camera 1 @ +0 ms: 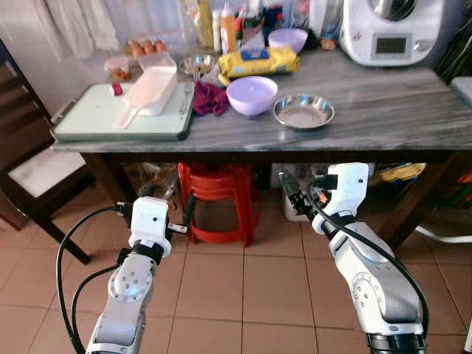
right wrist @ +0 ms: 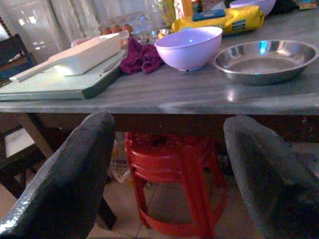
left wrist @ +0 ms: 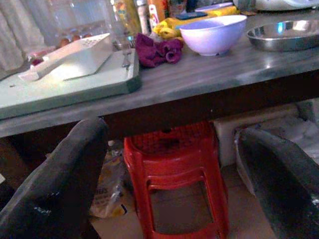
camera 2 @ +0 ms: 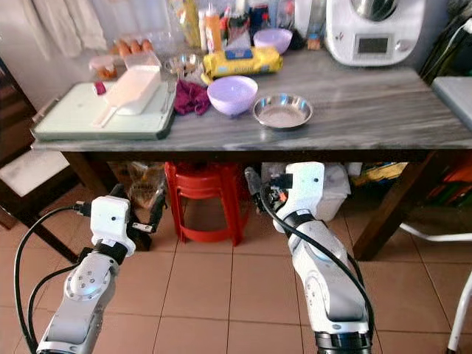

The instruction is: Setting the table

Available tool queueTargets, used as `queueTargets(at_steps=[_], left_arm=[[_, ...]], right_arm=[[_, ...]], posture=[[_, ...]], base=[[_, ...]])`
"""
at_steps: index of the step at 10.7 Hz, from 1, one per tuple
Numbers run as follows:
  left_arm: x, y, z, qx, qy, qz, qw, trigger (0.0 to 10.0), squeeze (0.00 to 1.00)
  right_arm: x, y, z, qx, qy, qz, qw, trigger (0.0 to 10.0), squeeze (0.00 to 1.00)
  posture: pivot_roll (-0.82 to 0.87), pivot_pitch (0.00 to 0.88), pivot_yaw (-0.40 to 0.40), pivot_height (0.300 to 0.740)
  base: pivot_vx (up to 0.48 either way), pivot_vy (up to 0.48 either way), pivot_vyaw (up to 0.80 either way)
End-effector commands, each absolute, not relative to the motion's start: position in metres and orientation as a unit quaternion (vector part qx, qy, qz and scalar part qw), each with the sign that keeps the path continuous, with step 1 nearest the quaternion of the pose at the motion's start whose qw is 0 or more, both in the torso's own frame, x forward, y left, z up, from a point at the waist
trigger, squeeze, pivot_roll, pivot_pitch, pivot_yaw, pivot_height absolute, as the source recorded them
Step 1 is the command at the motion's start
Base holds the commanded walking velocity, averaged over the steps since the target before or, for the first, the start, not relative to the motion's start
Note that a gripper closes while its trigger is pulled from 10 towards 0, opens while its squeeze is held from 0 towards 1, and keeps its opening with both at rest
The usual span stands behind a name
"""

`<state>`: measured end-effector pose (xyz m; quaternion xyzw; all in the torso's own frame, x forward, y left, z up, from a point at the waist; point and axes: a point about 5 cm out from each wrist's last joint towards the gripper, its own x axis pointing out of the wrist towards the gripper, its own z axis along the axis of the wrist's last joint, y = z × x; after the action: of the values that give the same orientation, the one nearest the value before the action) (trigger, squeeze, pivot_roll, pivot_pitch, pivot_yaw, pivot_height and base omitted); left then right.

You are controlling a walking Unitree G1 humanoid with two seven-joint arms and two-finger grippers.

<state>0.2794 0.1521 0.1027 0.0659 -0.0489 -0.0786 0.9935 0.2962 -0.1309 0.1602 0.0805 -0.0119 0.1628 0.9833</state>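
Steel dish point(camera 1: 303, 111) round, shiny — lilac bowl point(camera 1: 251, 95) beside, grey-veined table point(camera 1: 383, 110).

I see a grey marble-topped table point(camera 1: 383, 110). At its nine o'clock lies a pale green tray point(camera 1: 96, 122); toward centre sit a maroon cloth point(camera 1: 210, 98), a lilac bowl point(camera 1: 251, 95) and a steel dish point(camera 1: 303, 111). At twelve o'clock lies a yellow packet point(camera 1: 258, 63); at one o'clock stands a white appliance point(camera 1: 391, 29).
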Motion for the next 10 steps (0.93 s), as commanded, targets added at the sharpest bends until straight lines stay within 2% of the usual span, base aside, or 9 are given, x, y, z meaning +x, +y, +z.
queueTargets(at_steps=[1,5,10], left_arm=[[0.2785,0.1531,0.105,0.065,-0.053,-0.079,0.993,10.0,0.0],[0.2776,0.1474,0.1024,0.061,-0.047,-0.087,0.993,10.0,0.0],[0.2782,0.1473,0.1039,0.055,-0.048,-0.09,0.993,10.0,0.0]], right_arm=[[0.2978,-0.1315,0.163,0.082,-0.015,0.164,0.983,10.0,0.0],[0.2967,-0.1291,0.1604,0.081,-0.008,0.169,0.982,10.0,0.0],[0.2941,-0.1314,0.1607,0.074,-0.02,0.16,0.984,10.0,0.0]], posture=[[-0.05,0.109,0.064,0.74],[-0.05,0.115,0.059,0.74],[-0.05,0.121,0.065,0.74]], base=[[0.0,0.0,0.0],[0.0,0.0,0.0],[0.0,-0.318,0.0]])
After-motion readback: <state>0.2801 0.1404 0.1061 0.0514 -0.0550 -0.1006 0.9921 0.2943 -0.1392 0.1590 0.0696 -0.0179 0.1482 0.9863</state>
